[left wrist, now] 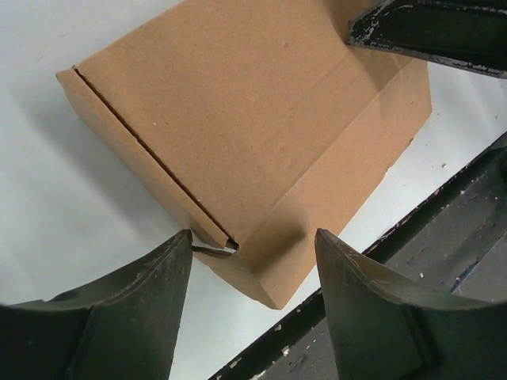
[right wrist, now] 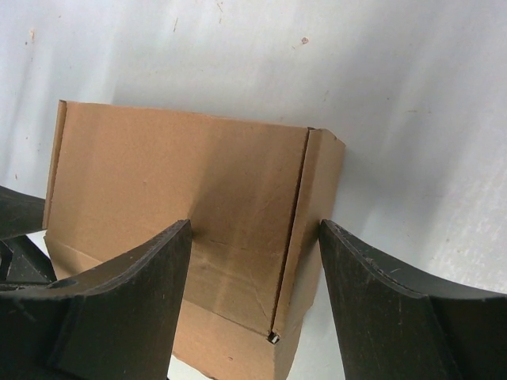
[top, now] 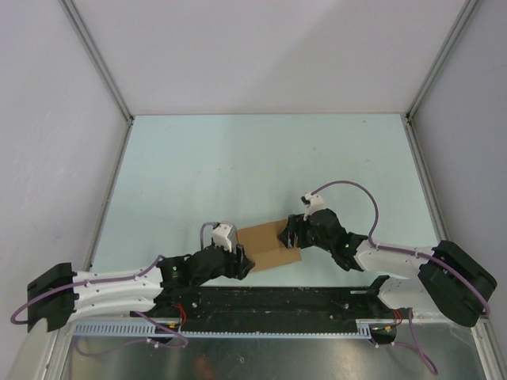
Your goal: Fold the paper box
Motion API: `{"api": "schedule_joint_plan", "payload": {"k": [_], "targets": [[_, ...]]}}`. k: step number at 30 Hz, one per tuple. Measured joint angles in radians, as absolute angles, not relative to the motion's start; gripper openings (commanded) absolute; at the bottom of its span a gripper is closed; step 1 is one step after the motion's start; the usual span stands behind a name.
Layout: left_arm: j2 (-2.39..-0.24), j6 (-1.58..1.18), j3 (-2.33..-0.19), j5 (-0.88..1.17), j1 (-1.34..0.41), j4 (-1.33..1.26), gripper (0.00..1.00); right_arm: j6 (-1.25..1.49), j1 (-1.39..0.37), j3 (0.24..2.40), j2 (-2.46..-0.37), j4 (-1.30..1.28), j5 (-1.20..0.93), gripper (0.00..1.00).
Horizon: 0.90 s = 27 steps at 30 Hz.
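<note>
The paper box (top: 268,245) is a tan cardboard box, folded shut, lying flat on the pale table near its front edge. My left gripper (top: 238,259) is at the box's left end. In the left wrist view its jaws (left wrist: 253,235) stand open with the near corner of the box (left wrist: 238,103) between them, touching neither finger. My right gripper (top: 287,235) hovers over the right end. Its jaws (right wrist: 255,226) are open: one finger is above the lid of the box (right wrist: 174,166), the other just past the side flap.
A black rail (top: 277,299) runs along the table's near edge just in front of the box, also seen as the rail (left wrist: 444,229) in the left wrist view. Grey walls and a metal frame (top: 119,103) enclose the pale table (top: 261,158).
</note>
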State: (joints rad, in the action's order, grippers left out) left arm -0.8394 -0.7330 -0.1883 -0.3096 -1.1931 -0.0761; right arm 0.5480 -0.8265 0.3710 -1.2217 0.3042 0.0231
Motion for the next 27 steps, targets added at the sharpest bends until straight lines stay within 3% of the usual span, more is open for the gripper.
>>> {"api": "schedule_joint_plan", "payload": {"k": [16,27], "targets": [[-0.67,-0.767,-0.192,-0.418,-1.193,0.049,0.69,0.548,-0.888,0.371,-1.176,0.244,0.086,0.7],[-0.804,-0.724,-0.194,-0.407,-1.112,-0.036,0.69,0.55,-0.921,0.371,-1.172,0.236,0.102,0.7]]}}
